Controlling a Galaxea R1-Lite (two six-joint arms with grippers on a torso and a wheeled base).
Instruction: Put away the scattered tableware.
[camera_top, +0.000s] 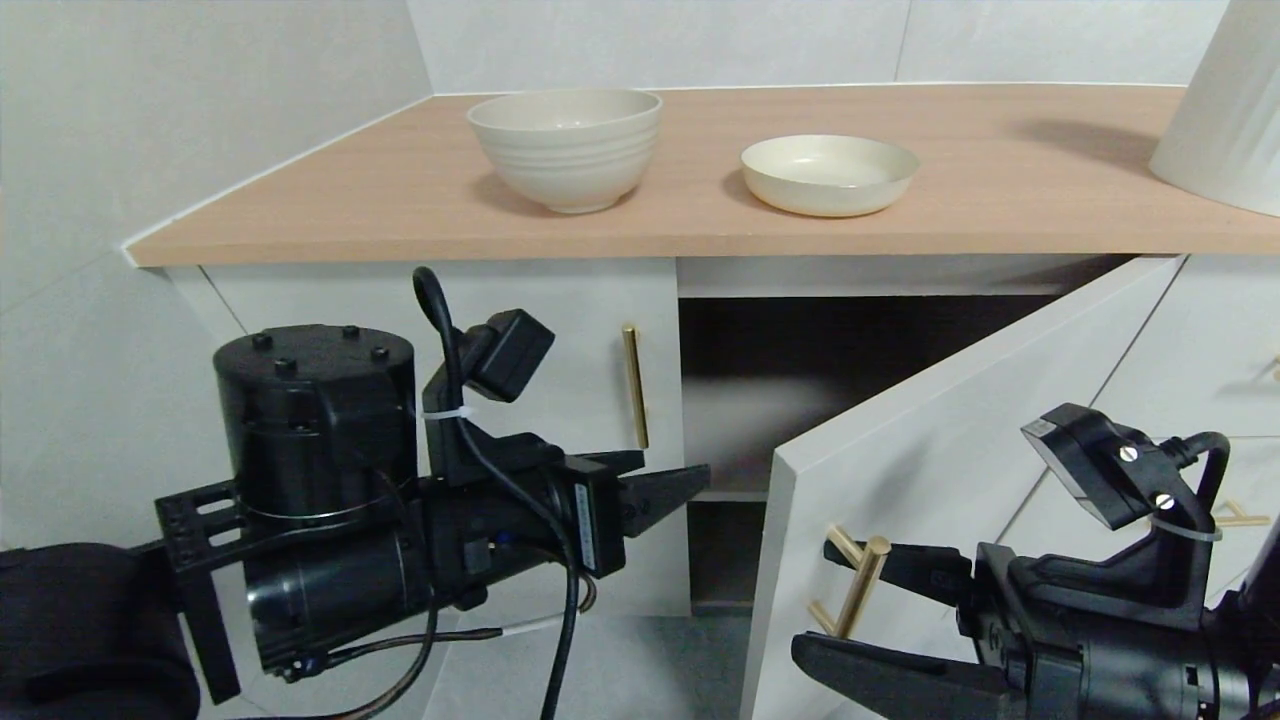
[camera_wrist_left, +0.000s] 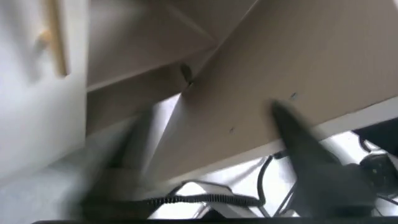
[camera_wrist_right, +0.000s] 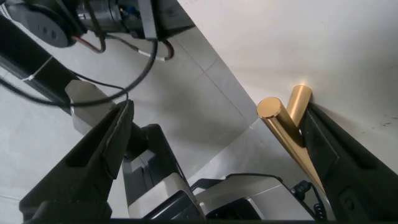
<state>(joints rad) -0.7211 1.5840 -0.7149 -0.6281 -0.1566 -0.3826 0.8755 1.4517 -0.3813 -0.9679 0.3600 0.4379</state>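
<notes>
On the wooden countertop (camera_top: 1000, 190), a cream ribbed bowl (camera_top: 565, 145) and a shallow cream dish (camera_top: 828, 172) sit unstowed — only the white cabinet door (camera_top: 930, 450) is open, with the right gripper (camera_top: 845, 603) spread, unclenched, around its brass handle (camera_top: 858, 590).

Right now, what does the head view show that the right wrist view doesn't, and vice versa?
Head view adds: deep bowl and shallow bowl on the countertop, plus the dark cabinet bay below. Right wrist view adds: the gold handle sits close by one finger, the other finger well clear. Both: right tool open around that handle on the open door.
</notes>
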